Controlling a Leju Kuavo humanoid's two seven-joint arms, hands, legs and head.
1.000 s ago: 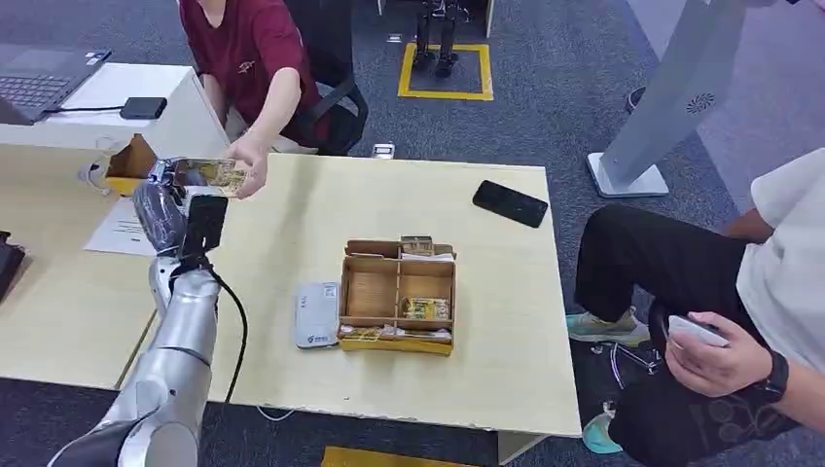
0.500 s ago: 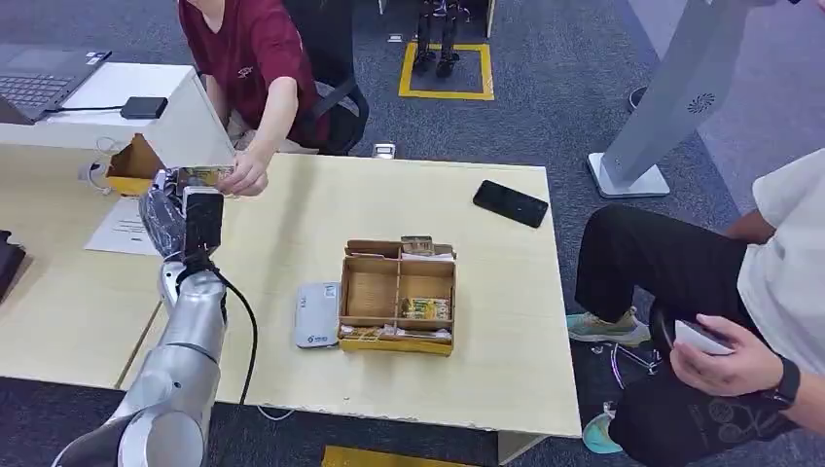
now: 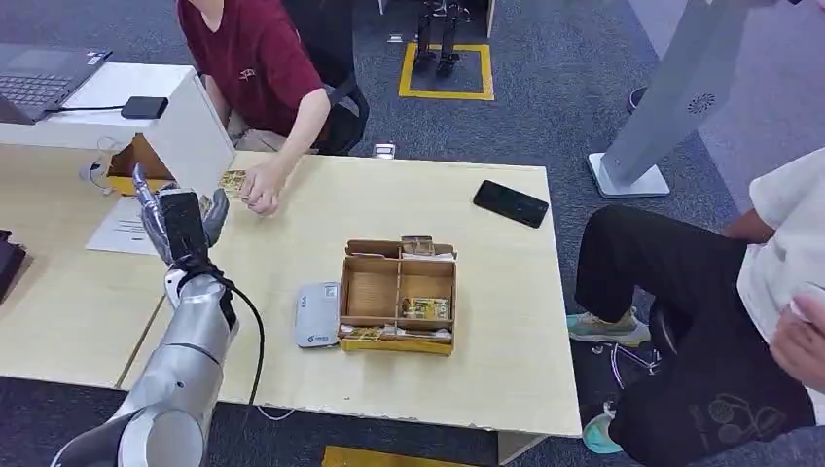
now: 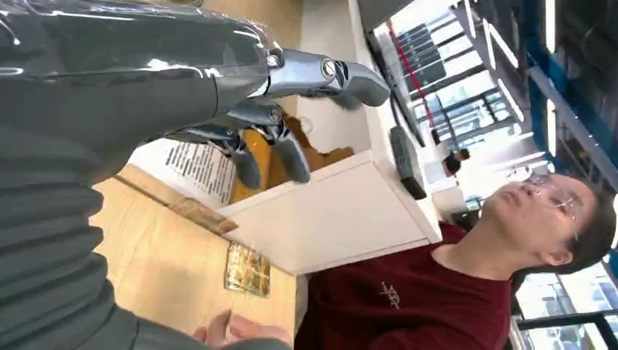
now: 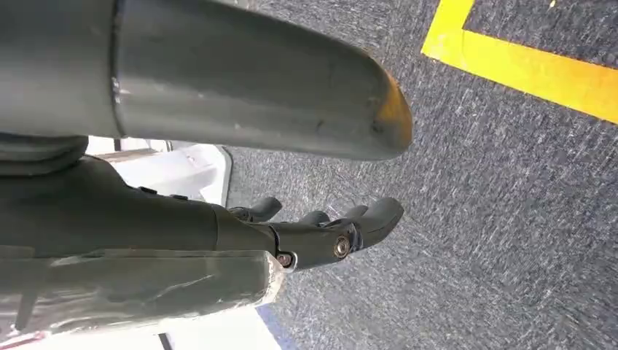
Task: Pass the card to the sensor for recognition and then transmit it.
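Observation:
The yellow patterned card (image 3: 232,181) lies flat on the table's far left part, with the fingers of a person's hand (image 3: 261,189) just beside it. My left hand (image 3: 181,218) is raised just to the near left of the card, its fingers spread and nothing in it. In the left wrist view the same card (image 4: 248,268) lies on the wood beyond my empty left hand (image 4: 277,109). The white card sensor (image 3: 316,314) lies on the table left of the cardboard box. My right hand (image 5: 321,230) hangs over grey carpet, loosely open and empty.
A compartmented cardboard box (image 3: 397,297) holding more cards stands mid-table. A black phone (image 3: 510,203) lies at the far right. A white partition (image 3: 190,117) and a paper sheet (image 3: 122,230) are to the left. A second person (image 3: 739,292) sits on the right.
The person took the card out of my left hand and laid it on the table. My left hand spread its fingers and drew back slightly toward me.

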